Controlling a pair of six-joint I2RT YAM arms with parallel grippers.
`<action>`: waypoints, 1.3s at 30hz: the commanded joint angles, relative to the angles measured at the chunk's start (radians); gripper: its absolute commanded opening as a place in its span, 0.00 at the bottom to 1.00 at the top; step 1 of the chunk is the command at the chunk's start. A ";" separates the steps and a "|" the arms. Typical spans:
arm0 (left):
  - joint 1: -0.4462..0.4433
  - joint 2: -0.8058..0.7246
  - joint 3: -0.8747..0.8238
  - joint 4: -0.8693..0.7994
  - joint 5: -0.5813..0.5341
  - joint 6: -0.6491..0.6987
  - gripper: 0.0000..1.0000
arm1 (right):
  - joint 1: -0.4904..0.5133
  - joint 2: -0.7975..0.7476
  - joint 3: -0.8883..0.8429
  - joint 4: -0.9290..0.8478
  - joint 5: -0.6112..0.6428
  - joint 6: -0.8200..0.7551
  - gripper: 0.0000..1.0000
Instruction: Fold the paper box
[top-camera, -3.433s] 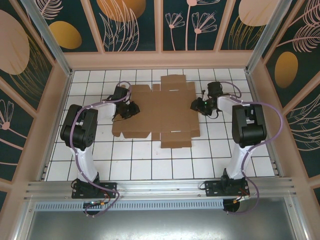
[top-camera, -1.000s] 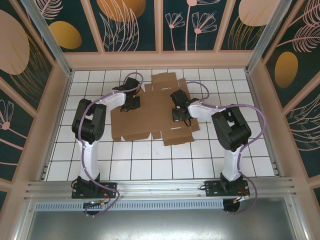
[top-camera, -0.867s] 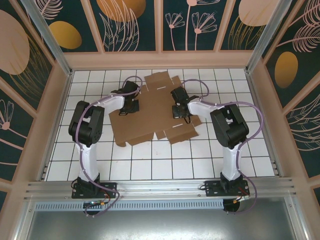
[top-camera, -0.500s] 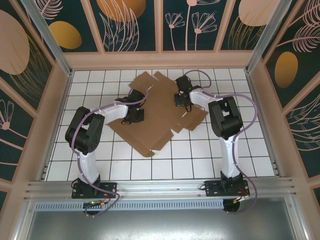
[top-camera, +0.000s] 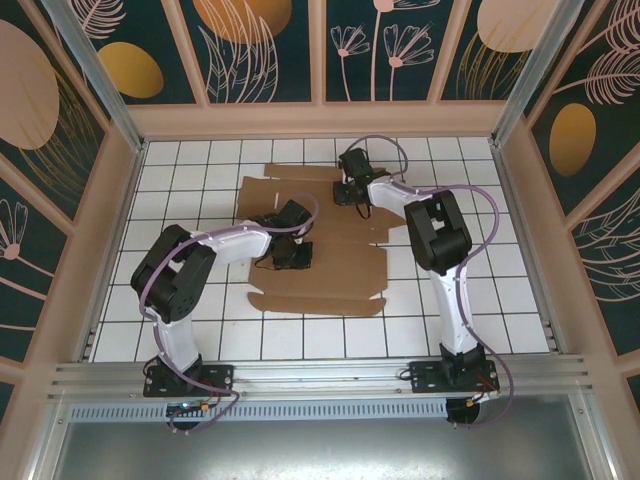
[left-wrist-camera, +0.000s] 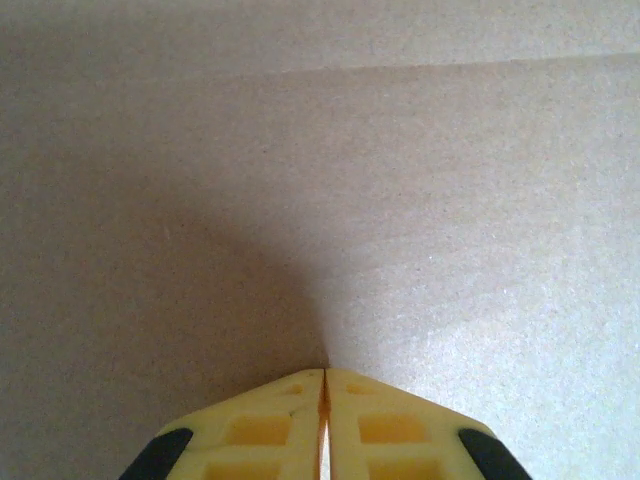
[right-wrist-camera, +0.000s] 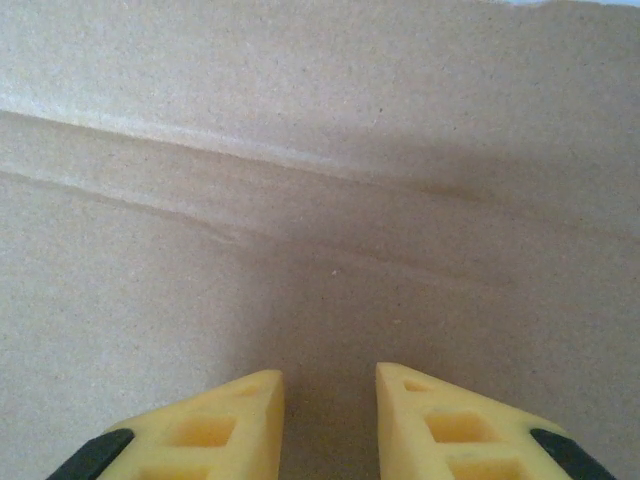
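Since a second ago the paper box (top-camera: 345, 270) has swung about a quarter turn. It lies flat mid-table, long axis seemingly running away from my bases. It is plain brown card, creased, flaps spread. My left pincer (left-wrist-camera: 323, 385) is closed on nothing, tips at the sheet. My right pincer (right-wrist-camera: 329, 385) is slightly parted, empty.

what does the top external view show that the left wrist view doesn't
Top external adds: the whole flat brown die-cut cardboard box sheet with its flaps, lying on the white tiled table, plus the left arm and right arm, with the right jaws near the sheet's far edge. Left wrist adds: a close look at the yellow left jaws, pressed together, and a faint crease line across the cardboard. Shared: the left jaws over plain brown cardboard.
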 joint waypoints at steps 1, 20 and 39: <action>-0.025 0.067 -0.027 0.058 0.068 -0.021 0.11 | 0.063 0.014 -0.093 -0.118 -0.157 0.005 0.30; -0.014 -0.097 0.251 -0.010 0.036 0.022 0.36 | -0.013 -0.374 -0.204 0.015 -0.161 0.111 0.52; 0.218 0.645 1.071 -0.124 0.104 -0.061 0.37 | -0.341 -0.129 0.018 0.009 -0.339 0.107 0.72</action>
